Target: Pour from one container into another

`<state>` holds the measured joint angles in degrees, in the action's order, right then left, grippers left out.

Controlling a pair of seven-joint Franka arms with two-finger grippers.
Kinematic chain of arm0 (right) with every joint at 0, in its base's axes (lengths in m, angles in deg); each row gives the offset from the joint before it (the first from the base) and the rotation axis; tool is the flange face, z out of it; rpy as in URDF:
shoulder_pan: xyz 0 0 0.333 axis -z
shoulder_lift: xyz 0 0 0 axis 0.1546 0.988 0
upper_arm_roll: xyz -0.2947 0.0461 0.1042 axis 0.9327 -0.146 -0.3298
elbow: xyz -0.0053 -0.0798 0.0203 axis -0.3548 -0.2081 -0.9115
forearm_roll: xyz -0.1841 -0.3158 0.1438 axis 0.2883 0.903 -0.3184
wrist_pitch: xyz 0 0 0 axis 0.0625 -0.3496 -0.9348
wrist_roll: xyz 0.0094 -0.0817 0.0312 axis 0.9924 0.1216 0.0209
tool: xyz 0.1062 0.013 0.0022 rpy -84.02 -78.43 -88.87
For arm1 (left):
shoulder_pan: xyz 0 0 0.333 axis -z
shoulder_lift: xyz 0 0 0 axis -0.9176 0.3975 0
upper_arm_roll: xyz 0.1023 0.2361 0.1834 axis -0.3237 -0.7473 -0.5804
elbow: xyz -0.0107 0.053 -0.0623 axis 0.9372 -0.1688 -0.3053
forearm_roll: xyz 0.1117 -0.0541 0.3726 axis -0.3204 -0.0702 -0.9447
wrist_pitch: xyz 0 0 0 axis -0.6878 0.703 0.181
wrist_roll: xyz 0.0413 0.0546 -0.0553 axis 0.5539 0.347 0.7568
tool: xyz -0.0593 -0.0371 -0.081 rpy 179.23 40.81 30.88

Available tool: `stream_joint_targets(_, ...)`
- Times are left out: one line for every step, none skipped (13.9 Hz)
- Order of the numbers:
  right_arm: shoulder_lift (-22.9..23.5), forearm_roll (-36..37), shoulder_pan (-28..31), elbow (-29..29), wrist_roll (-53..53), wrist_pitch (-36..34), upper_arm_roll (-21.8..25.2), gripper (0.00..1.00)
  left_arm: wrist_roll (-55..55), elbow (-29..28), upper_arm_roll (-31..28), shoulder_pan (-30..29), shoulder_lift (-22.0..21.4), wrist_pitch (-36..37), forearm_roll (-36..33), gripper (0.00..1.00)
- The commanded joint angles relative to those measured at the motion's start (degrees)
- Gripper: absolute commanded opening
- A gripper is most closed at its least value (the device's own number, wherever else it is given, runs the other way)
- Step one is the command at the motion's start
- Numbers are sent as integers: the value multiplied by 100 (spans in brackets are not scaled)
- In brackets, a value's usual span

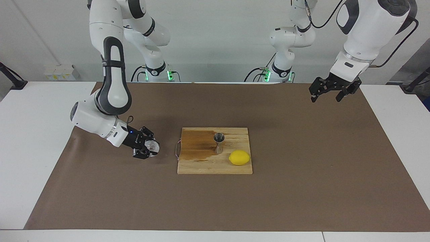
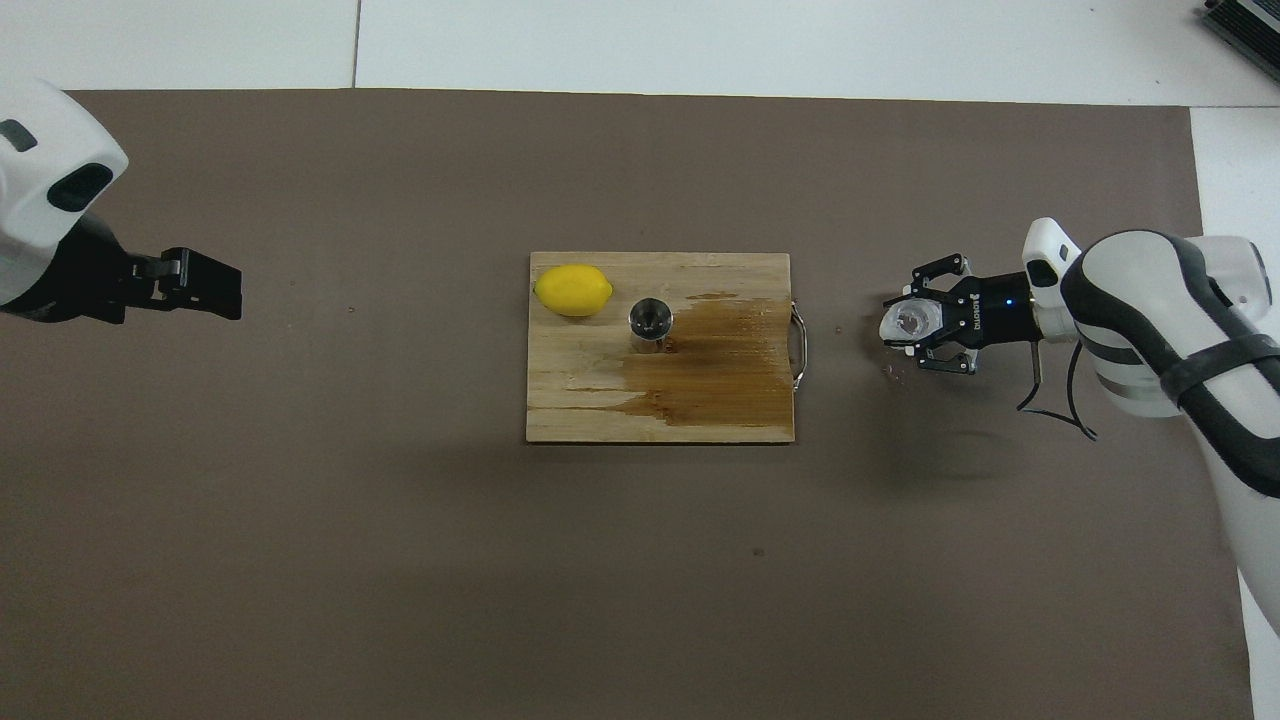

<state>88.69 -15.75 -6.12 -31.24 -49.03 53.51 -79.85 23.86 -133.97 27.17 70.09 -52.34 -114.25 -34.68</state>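
Right gripper (image 1: 150, 149) is clamped on the clear cup (image 1: 152, 147), low over the brown mat (image 1: 302, 188) toward the right arm's end of the worktop (image 1: 30, 134). The cup is beside the cutting board (image 1: 215, 166), apart from its handle (image 1: 177, 149), with a strip of bare mat between them. On the board the steel jigger (image 1: 219, 143) stands upright at the edge of a dark wet stain (image 1: 198, 144), and a lemon (image 1: 239, 157) lies just beside it, near the board's edge toward the left arm's end. Left gripper (image 1: 327, 95) hangs with its fingers apart, high over the mat toward the left arm's end, and waits there. Wide open mat lies around the board on every side.
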Motion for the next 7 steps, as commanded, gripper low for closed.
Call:
stream_joint_targets(-221, 353, -408, 26, 1030, 139, -24, 22, -12, -150, 12, -26, -148, 18, -82, 100)
stream_joint_targets(-221, 459, -566, 114, 1346, 139, -24, 22, -12, -150, 12, -26, -140, 27, -82, 100)
stream_joint_targets(-221, 503, -724, 193, 1619, 139, -24, 22, -12, -150, 12, -26, -148, 18, -82, 100)
stream_joint_targets(-221, 573, -891, 289, 1909, 139, -24, 22, -12, -150, 12, -26, -148, 18, -82, 100)
stream_joint_targets(-239, 730, -1110, 403, 2321, 148, -24, 22, -12, -150, 12, -26, -148, 18, -82, 100)
stream_joint_targets(-239, 984, -1321, 544, 2812, 148, -15, 22, -12, -150, 21, -26, -148, 27, -82, 100)
stream_joint_targets(-230, 1318, -1541, 676, 3287, 156, -24, 22, -12, -150, 12, -26, -148, 18, -82, 100)
